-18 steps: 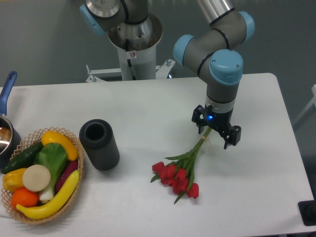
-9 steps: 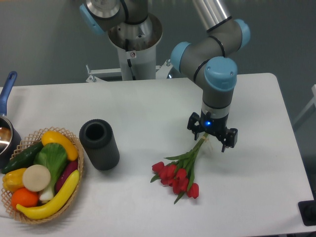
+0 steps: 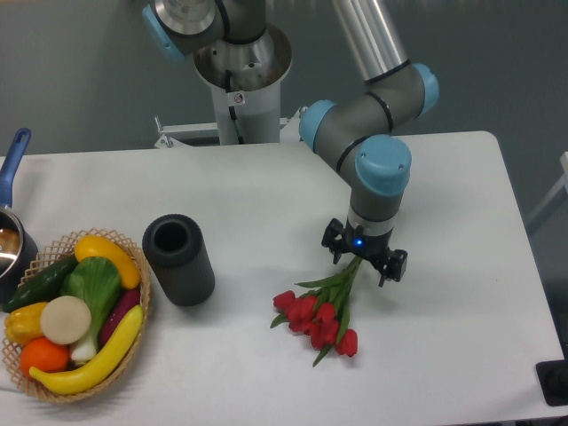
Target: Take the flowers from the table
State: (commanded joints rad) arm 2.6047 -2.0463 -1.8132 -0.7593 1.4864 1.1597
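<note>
Camera view is showing, at the far left, a wicker basket (image 3: 142, 306) of plastic vegetables and fruit, sitting beside an upright black cylinder (image 3: 178, 259), both well apart from the work. Right of the cylinder, the flowers (image 3: 321, 312) are lying flat on the white table (image 3: 266, 191), red buds fanning toward the front edge and stems pointing up to the right, probably laid that way to offer the stems. The tool (image 3: 364, 256) is hanging over those stem ends with its fingers spread wide on either side, gripping nothing.

Gripper (image 3: 364, 257) hides stem tips; pot (image 3: 12, 232) cropped
</note>
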